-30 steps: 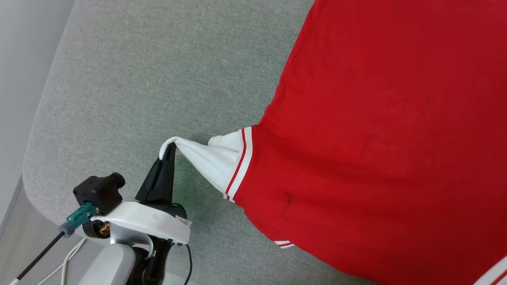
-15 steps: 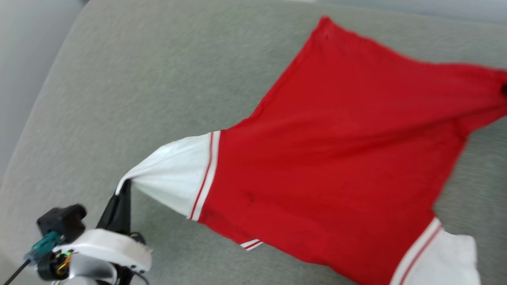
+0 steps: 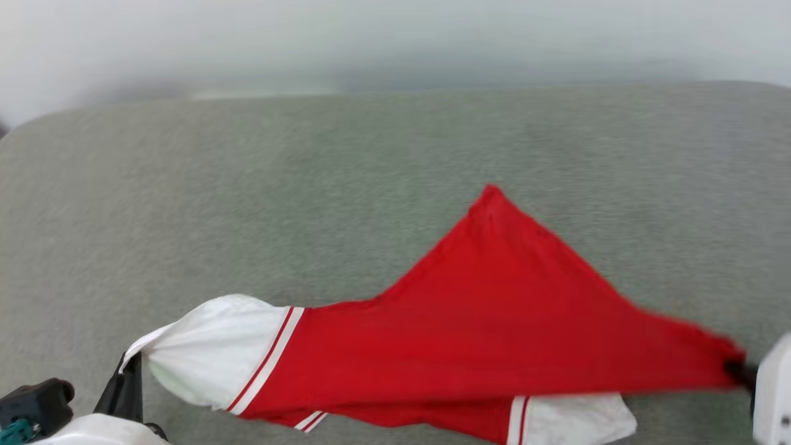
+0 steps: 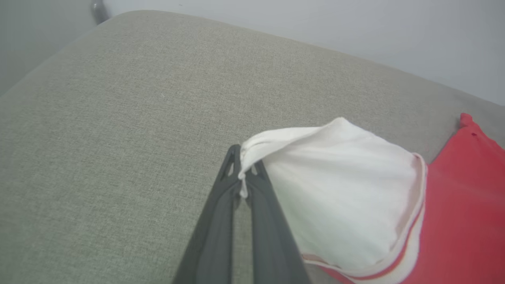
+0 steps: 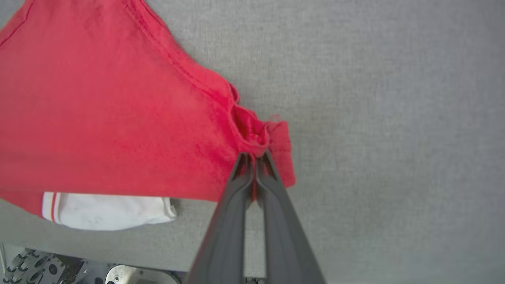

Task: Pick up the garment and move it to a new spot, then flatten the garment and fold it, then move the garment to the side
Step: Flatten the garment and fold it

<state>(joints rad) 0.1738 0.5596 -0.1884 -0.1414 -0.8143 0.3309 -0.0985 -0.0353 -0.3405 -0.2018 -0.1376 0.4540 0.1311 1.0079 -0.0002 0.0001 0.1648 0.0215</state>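
Garment (image 3: 494,321) is stretched between both grippers along the near edge of the grey upholstered surface (image 3: 309,204); one red corner points toward the middle. Left gripper (image 4: 241,173): fingers together, clamped on the cuff of a white sleeve (image 4: 335,189) at the near-left corner. Right gripper (image 5: 254,157): clamped on bunched red fabric at the near-right. Second white sleeve (image 5: 106,211) lies beneath the red panel.

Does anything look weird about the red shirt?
Yes. The jersey is not lying flat: the left gripper pinches one white sleeve and the right gripper pinches a red corner, pulling it into a lopsided stretched shape over the grey cushion. The other white sleeve lies tucked under the red body.
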